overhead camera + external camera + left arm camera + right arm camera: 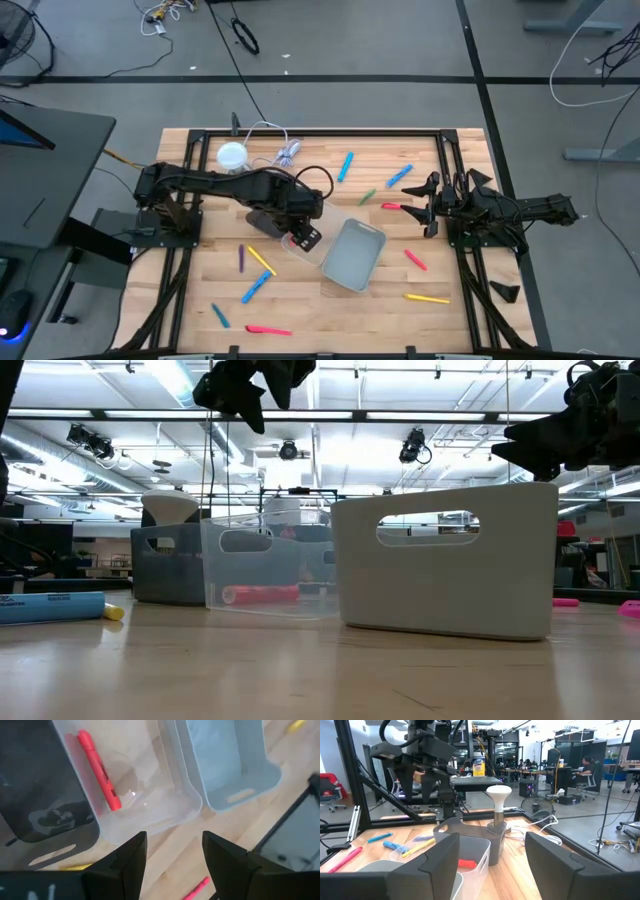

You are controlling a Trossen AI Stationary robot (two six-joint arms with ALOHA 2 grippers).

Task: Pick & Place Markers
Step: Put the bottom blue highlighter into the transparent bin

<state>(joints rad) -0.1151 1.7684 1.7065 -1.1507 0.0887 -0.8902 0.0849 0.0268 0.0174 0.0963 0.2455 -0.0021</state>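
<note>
Above the clear bin (150,795) we see the left tool (172,850) hanging with fingers spread and empty; one red marker (98,770) lies inside that bin. Other markers (257,288) lie scattered on the worktop (330,310). The right tool (428,207) waits released at the worktop's right edge.

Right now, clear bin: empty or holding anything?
Not empty. The clear bin holds one red marker, lying flat; the left wrist view shows nothing else inside.
</note>
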